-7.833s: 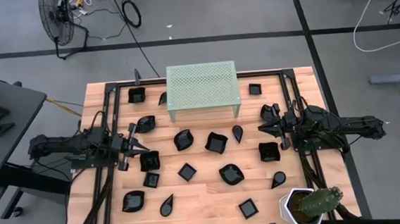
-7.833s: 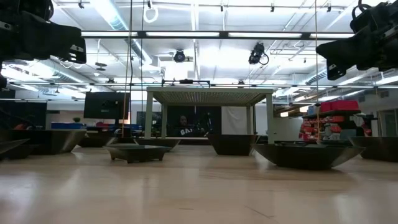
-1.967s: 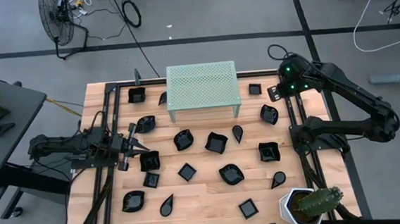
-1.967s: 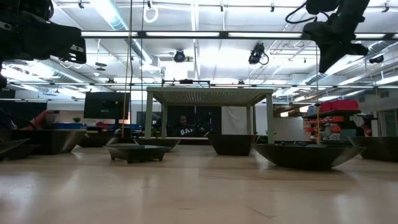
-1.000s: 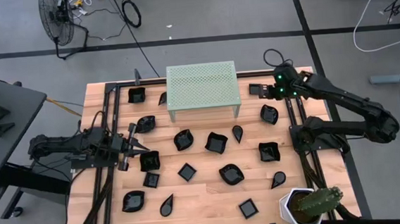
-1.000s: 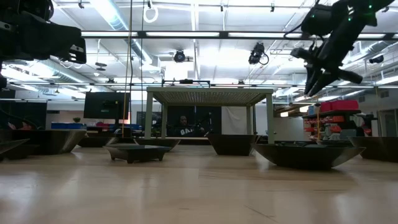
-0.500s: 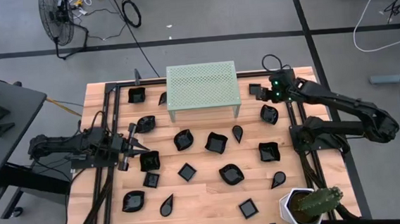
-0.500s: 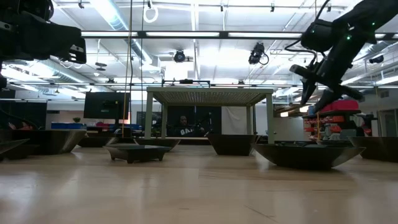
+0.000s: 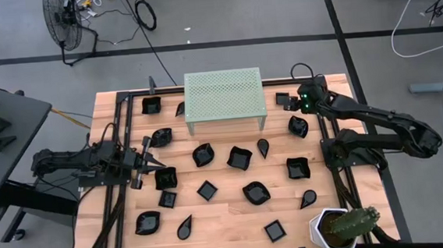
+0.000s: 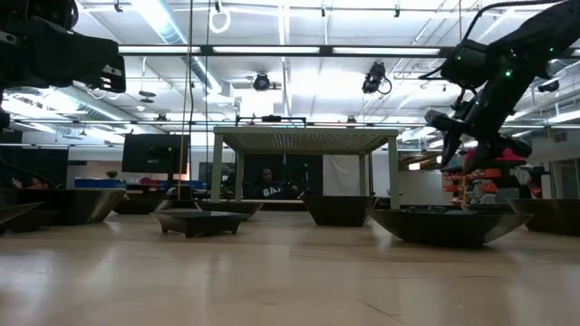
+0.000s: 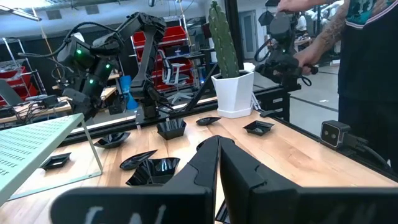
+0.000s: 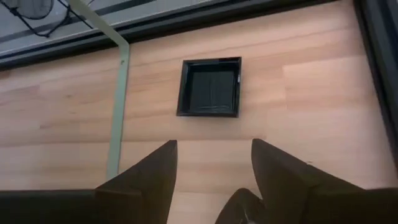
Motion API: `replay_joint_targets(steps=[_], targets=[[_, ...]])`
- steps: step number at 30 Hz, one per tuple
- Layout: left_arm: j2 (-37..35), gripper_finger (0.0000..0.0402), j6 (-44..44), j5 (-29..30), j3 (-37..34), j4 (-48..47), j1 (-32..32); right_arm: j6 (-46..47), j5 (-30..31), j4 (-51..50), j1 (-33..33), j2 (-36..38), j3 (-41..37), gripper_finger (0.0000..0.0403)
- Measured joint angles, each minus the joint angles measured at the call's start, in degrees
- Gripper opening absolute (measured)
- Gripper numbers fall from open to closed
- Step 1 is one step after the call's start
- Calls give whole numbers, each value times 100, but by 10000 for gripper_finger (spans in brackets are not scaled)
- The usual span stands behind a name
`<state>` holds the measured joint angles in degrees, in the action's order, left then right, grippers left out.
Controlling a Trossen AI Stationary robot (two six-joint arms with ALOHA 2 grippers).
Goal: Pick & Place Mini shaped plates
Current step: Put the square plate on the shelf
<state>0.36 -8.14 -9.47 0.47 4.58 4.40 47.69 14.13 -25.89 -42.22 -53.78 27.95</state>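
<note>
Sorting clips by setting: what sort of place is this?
Probably a robotics lab or workshop: open ceiling with strip lights, red storage bins on shelving, and a pedestal fan with loose cables on the grey floor.

Grey floor is surrounding the wooden table; a standing fan is sitting at eleven o'clock, a dark side table at nine. Ceiling strip lights are glowing overhead.

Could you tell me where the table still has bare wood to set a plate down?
Bare wood lies along the near edge between the teardrop plate and the square plate. The middle, below the green stand, is crowded with plates.
</note>
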Motion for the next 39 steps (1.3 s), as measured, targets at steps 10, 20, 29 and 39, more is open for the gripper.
replay_joint_targets(steps=[10, 20, 29, 39], targets=[[0, 23, 0, 0, -2, 0, 2, 117, -7, 119, 4, -368, -50, 201], [0, 23, 0, 0, 0, 0, 0, 114, -269, 258, 7, -730, -50, 201], [0, 23, 0, 0, 0, 0, 0, -79, -27, 356, 5, -741, -48, 201], [0, 23, 2, 0, 0, 0, 0, -224, 438, 729, 4, -859, -46, 201]])
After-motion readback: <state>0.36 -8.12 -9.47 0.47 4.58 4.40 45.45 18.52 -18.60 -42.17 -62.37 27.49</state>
